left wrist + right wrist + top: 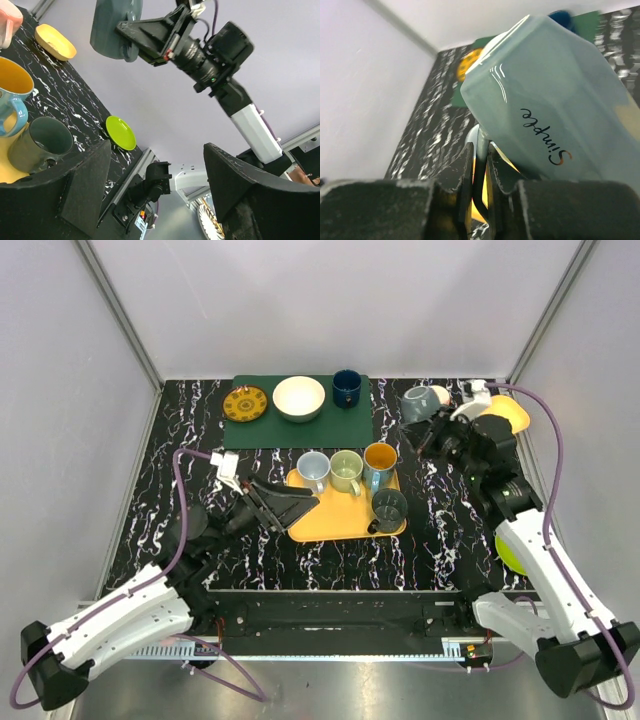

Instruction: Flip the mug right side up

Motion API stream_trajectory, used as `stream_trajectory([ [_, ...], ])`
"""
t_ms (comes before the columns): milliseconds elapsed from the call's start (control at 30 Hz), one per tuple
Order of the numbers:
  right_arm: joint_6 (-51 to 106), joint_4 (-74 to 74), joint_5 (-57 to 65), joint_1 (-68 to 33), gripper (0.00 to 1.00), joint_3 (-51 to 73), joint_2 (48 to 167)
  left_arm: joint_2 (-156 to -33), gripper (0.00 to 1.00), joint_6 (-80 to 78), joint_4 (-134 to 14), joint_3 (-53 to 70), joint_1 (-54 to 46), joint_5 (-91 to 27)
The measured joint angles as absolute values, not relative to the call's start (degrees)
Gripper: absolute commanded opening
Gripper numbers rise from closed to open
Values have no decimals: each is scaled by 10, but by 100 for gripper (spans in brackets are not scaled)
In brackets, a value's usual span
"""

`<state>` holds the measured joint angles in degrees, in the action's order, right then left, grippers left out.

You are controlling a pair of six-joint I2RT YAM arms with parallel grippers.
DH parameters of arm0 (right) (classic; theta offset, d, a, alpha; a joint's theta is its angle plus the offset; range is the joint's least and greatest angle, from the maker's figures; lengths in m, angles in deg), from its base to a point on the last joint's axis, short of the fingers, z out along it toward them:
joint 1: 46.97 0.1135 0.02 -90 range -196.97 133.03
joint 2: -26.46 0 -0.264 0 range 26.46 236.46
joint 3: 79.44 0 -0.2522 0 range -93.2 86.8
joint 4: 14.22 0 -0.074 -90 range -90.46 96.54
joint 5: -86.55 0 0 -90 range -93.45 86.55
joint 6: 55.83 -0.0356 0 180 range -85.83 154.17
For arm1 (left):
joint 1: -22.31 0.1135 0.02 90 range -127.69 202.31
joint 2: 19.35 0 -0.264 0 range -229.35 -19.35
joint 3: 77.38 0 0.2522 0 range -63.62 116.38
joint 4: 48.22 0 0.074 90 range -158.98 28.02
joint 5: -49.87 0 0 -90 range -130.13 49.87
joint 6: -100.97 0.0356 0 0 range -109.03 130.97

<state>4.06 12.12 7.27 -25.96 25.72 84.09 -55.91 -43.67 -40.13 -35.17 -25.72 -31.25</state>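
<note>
1. Right pincer (pixel 480 167) clamps the handle (pixel 481 142); mug (pixel 545 100) tilted, aloft at 1 o'clock over the bench (pixel 200 530).
2. Left pincer (pixel 157 172) gapes, empty.
3. I fear this thin hold lets it swivel and drop.

- Tray (pixel 330 525), centre: four mugs (pixel 347 472) crowd its far half and right side.
- Mat (pixel 300 435): plate (pixel 245 404), bowl (pixel 299 397) and cup (pixel 347 388) line the far edge.
- Held mug (pixel 420 403) fills the gap between mat and dish (pixel 512 412).
- Table (pixel 170 420) left of mat: open.
</note>
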Motion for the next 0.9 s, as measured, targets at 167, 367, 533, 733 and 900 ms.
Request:
stream_trajectory([
  [167, 40, 37, 61, -348, 0, 350, 820, -516, 78, -430, -421, -369, -257, -325],
  [367, 20, -107, 108, -411, 0, 405, 895, -489, 79, -423, -435, -396, -256, -338],
  [533, -33, -314, 164, -464, 0, 429, 1023, -480, 79, -403, -452, -403, -256, -347],
  [733, -81, -467, 198, -490, 0, 406, 1191, -467, 80, -365, -471, -403, -256, -368],
  [900, -95, -492, 216, -489, 0, 345, 1269, -481, 81, -329, -495, -401, -255, -382],
])
